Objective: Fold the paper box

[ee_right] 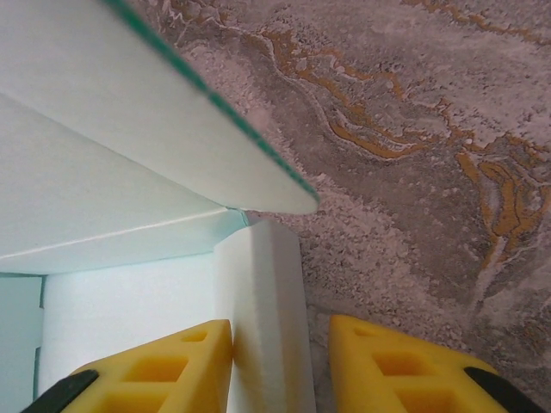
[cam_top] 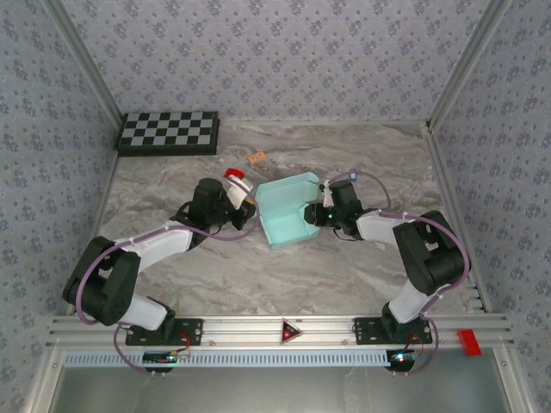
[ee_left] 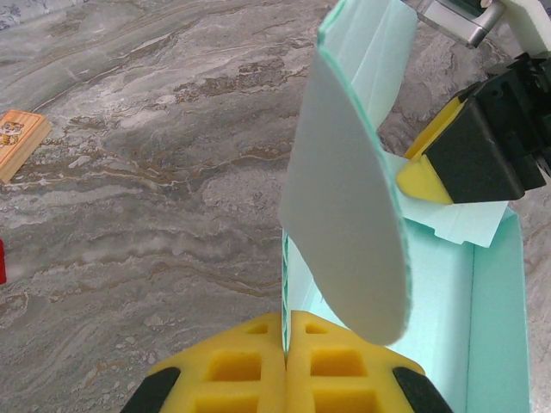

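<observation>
Paper box (cam_top: 288, 219): desk (cam_top: 258, 275) centre, open, lid raised.
Left pincer (ee_left: 286, 344): clamped on its wall.
Right pincer (ee_right: 280, 331): narrow, straddling flap, finger inside.

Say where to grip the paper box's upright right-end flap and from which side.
Grip the flap by its free edge, coming from the right end of the paper box, one finger inside, one outside. It stands thin and upright, so its faces suit a pinch; the right end effector straddles it.

We note bright, even lighting and faint shadows on the counter (cam_top: 344, 267); the near paper box (ee_right: 129, 146) surfaces blur.
</observation>
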{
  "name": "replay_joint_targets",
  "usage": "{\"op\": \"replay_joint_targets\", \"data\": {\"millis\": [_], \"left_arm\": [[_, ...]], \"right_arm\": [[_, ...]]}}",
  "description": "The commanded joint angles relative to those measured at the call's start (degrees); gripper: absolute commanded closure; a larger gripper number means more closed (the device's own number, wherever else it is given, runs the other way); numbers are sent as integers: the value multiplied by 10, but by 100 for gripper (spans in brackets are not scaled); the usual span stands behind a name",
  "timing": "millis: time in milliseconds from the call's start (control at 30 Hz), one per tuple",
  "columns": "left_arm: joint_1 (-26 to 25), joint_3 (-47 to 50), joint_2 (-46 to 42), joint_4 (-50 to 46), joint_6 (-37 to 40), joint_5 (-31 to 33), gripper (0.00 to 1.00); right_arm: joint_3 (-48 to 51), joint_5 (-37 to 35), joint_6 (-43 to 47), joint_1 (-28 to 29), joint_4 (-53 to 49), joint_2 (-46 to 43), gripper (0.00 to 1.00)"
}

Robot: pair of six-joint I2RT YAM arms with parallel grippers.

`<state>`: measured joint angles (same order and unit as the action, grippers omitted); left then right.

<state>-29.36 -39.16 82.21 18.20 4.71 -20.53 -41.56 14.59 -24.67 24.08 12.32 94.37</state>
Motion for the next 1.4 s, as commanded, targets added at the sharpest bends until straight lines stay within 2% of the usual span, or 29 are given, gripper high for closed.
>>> {"op": "replay_joint_targets", "data": {"millis": [0, 300, 900, 1167, 1367], "left_arm": [[1, -12, 8, -16, -12, -10, 100], [11, -21, 17, -23, -18, -28, 100], [25, -43, 37, -52, 2, -62, 100], [33, -50, 46, -57, 11, -74, 100], [35, -53, 50, -57, 12, -78, 100]], "right_arm": [[-4, -24, -1, 5, -2, 15, 65], [-21, -75, 15, 18, -42, 24, 66], [-63, -187, 39, 48, -126, 41, 75], [-79, -213, 43, 58, -148, 54, 76], [-87, -229, 41, 62, -158, 61, 80]]}}
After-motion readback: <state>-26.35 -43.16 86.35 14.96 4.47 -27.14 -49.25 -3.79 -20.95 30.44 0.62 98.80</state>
